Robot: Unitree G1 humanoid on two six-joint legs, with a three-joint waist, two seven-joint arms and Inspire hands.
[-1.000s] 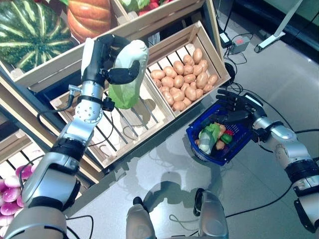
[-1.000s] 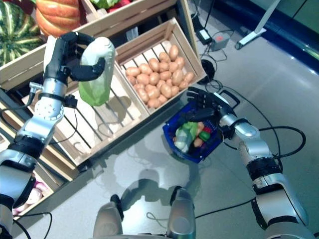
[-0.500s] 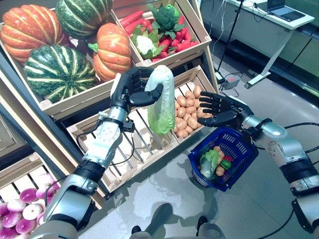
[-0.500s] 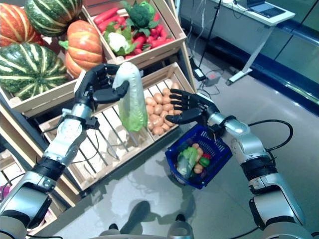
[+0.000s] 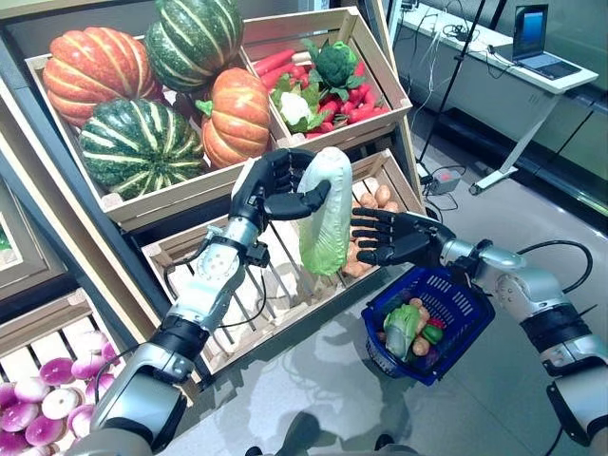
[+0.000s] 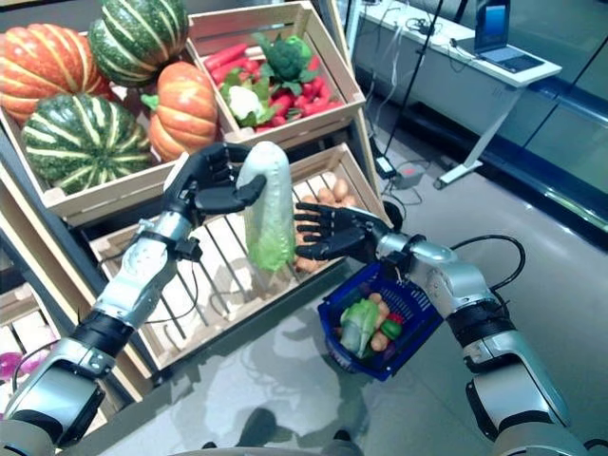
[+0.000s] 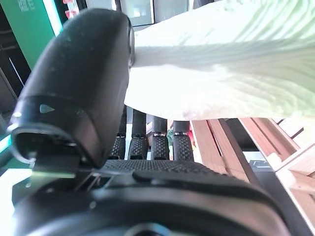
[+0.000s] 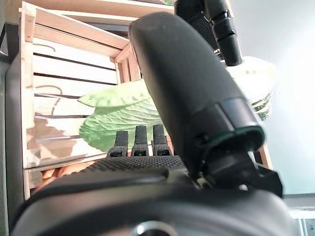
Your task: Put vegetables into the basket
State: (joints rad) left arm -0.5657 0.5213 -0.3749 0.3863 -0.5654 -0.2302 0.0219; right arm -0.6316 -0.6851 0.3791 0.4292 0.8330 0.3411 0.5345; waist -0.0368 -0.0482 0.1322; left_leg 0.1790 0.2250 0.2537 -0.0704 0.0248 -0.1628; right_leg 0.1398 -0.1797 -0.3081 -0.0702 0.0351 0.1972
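Note:
My left hand (image 5: 271, 186) is shut on a long pale green cabbage (image 5: 324, 209) and holds it upright in the air in front of the wooden stand, its leafy end hanging down. The cabbage also shows in the left wrist view (image 7: 221, 64) and in the right wrist view (image 8: 123, 115). My right hand (image 5: 389, 237) is open, fingers straight and spread, just right of the cabbage's lower end and apart from it. The blue plastic basket (image 5: 463, 296) stands on the floor below the right hand. It holds a leafy green vegetable (image 5: 400, 326) and small red, orange and green pieces.
The wooden stand (image 5: 211, 195) of crates fills the left and back. A crate of potatoes (image 5: 407, 184) is right behind the hands. A slatted crate (image 5: 275, 290) lies below the cabbage. A desk (image 5: 513, 71) stands at the far right. Grey floor (image 5: 513, 399) lies around the basket.
The camera has tilted up. My left hand has carried the cabbage to the right, towards the basket. My right hand has moved left from the basket's rim to beside the cabbage.

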